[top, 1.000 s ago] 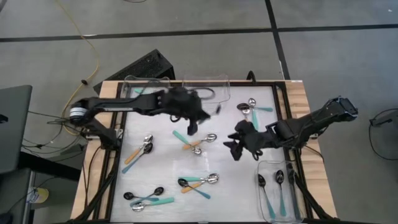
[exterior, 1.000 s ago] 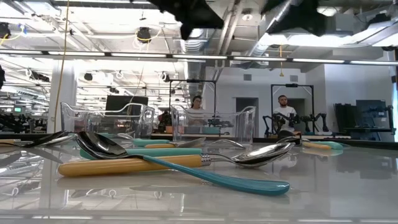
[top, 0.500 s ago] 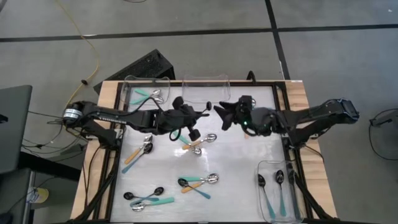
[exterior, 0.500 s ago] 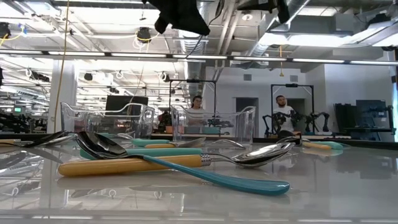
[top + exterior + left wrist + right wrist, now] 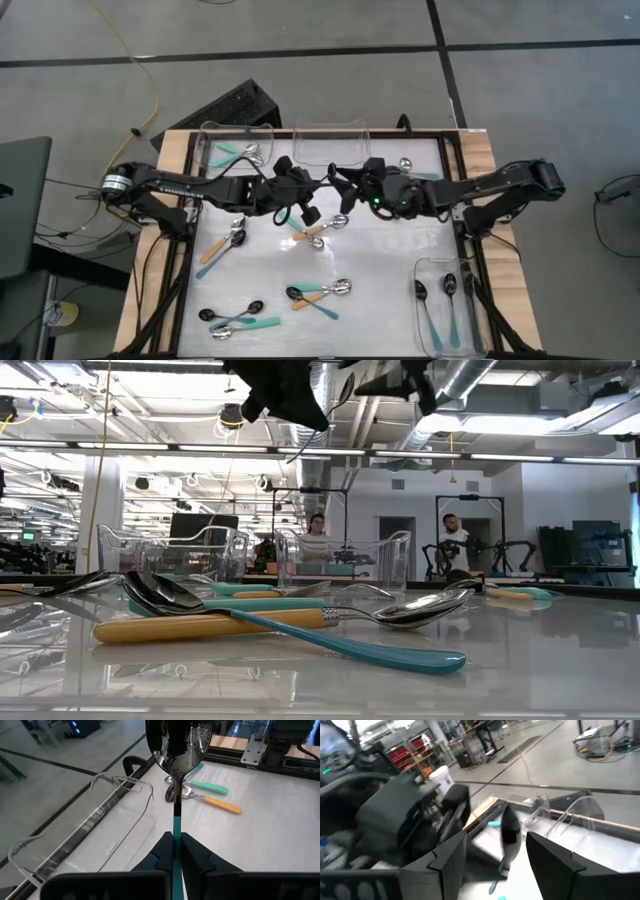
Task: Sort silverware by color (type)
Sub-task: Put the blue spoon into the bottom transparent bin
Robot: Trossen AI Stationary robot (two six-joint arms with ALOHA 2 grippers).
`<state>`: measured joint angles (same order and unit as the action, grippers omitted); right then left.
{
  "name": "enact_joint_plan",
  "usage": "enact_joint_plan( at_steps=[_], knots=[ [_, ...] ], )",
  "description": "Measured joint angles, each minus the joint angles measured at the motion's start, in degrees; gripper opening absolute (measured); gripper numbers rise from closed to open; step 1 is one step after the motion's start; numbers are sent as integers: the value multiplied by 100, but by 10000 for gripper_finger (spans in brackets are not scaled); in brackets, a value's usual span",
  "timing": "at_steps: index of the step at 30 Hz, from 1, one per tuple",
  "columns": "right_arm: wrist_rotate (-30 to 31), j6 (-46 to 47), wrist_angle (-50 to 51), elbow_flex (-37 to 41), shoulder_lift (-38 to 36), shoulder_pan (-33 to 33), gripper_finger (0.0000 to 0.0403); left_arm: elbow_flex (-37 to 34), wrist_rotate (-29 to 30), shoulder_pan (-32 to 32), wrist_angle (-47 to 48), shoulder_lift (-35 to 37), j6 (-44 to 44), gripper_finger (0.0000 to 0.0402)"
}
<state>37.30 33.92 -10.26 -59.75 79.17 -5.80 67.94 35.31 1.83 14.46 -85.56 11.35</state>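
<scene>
Above the middle of the table my left gripper [image 5: 312,188] [image 5: 176,846] is shut on a spoon [image 5: 179,742] with a shiny black bowl and a teal handle. My right gripper [image 5: 345,185] [image 5: 495,862] faces it from the table's right, open. The spoon's bowl [image 5: 510,827] shows just ahead of the gap between its fingers, and they do not touch it. In the low view both grippers [image 5: 285,385] [image 5: 400,375] hang high over the table. My left gripper pinches the spoon's teal handle [image 5: 176,827] between its two fingers. The fingers come from the table's left, slanting a little down, and lie along the handle. The bowl sticks out beyond the fingertips toward my right gripper. The spoon is lifted clear of the table.
Loose spoons lie in small heaps on the table [image 5: 320,228] [image 5: 320,292] [image 5: 235,240] [image 5: 235,318] [image 5: 405,170]. One clear bin [image 5: 235,150] at the far left holds teal-handled spoons, and another [image 5: 330,140] stands beside it. A third bin [image 5: 450,315] at the near right holds three black-bowled spoons.
My right gripper has risen from the table's right-middle and gone left and toward the far edge, tipping up to nearly level in front of the spoon. My left gripper has swung its wrist round with the spoon, which now points toward the right gripper.
</scene>
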Motion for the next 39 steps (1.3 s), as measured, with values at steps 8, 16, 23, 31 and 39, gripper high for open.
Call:
enact_joint_plan(
  at_steps=[8,16,23,31,39],
  knots=[
    [2,-239,522,-552,360,146,189,0,-22,0,221,0,42,0],
    [35,-249,1192,-836,562,161,34,0,-56,5,320,0,-120,0],
    [-57,230,1848,-844,323,147,34,5,-641,5,254,-1,-659,42],
    [-402,287,3369,-844,-742,113,34,7,-1430,-94,409,642,-796,170],
    [-2846,1021,5317,-844,-2084,-253,34,9,-2296,-390,489,1663,-1415,218]
  ],
)
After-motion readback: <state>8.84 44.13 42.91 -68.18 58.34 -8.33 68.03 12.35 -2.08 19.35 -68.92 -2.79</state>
